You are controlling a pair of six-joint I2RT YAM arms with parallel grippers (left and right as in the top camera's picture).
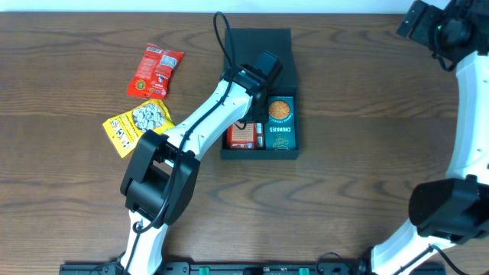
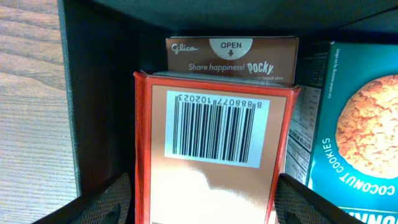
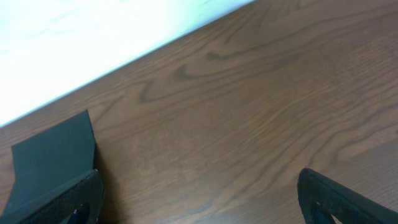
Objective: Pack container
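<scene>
Container holds Pocky box "Glico", "Share happiness!"; teal pack "Coconut Cookies".

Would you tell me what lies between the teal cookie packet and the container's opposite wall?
In the left wrist view, a red-edged barcoded box sits there in the container, a Pocky box behind it.

You can read the brown box end inside the container plainly — "Glico", "OPEN" over a down arrow, "Share happiness! Pocky"; the smaller line beneath is too blurred for you to read; the red-edged box in front carries a barcode, upside down, numbered 8 888077 102023; the teal packet beside it says "COCONUT COOKIES" — from overhead its front shows "CHUNKIES"; print on the red packet and yellow packet is too small to make out.
</scene>
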